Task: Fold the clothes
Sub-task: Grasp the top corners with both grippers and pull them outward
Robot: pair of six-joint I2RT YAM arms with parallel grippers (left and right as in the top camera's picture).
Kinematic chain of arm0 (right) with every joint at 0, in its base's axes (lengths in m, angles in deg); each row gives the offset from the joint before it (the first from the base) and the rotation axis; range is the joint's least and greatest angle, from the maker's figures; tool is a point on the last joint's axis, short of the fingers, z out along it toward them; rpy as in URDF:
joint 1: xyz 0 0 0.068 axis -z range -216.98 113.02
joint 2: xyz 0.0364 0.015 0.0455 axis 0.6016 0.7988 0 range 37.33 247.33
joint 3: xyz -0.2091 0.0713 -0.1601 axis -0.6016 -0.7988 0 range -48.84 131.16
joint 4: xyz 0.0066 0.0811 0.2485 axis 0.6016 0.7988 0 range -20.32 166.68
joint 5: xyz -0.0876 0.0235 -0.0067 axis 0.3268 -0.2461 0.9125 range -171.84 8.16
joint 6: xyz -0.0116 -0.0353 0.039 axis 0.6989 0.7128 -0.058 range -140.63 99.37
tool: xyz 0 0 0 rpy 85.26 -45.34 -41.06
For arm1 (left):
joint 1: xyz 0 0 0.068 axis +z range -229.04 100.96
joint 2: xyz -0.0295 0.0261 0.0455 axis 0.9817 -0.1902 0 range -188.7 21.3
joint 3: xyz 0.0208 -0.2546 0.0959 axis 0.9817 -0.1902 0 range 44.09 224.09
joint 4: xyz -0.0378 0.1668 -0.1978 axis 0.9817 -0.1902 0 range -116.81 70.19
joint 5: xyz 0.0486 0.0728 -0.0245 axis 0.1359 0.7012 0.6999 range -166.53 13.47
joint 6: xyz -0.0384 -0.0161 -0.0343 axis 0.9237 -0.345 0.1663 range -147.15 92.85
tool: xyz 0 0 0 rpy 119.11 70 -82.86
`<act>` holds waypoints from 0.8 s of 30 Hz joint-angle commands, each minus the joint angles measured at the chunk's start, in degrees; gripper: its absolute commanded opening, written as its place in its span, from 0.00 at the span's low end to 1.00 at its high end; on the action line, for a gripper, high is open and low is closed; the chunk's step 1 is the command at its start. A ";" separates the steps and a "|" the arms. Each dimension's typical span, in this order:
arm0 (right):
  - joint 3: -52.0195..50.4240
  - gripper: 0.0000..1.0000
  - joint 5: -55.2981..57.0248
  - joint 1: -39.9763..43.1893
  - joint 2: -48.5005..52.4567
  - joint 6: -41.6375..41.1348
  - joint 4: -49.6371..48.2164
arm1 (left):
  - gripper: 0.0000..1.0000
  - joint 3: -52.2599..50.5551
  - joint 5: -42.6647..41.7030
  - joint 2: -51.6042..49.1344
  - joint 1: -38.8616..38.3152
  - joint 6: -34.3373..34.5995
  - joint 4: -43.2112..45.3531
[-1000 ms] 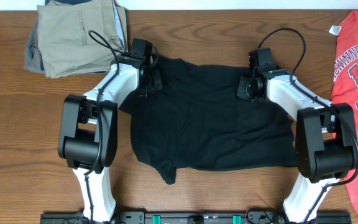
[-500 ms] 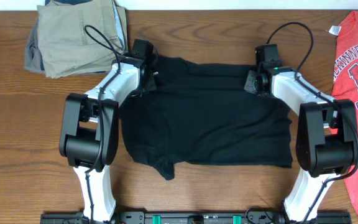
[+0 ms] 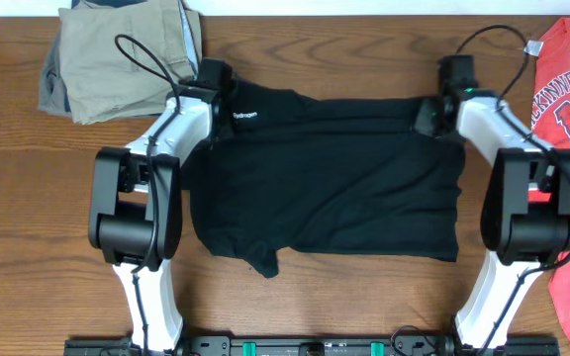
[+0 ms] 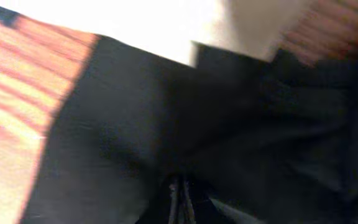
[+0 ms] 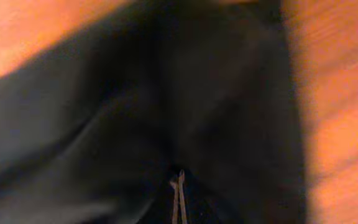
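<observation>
Black T-shirt (image 3: 325, 188) lies spread at table (image 3: 28, 198) ctr, top edge stretched btwn 2 grippers; wood shows L, R and below hem. Left gripper (image 4: 179, 196), right gripper (image 5: 178, 193): jaws together, clamped on shirt.

Both my arms reach forward, spread wide apart.
My left pincer (image 3: 222, 97) and right pincer (image 3: 430, 112) are at the shirt's top edge, with my arms only partly extended. Each one has its fingers pressed together on a fold of the shirt (image 3: 325, 188).
</observation>
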 commanded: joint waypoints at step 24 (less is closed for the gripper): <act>22.10 0.99 -15.72 -3.96 0.90 4.66 21.68 | 0.96 1.60 -22.25 9.38 0.79 -5.88 -0.04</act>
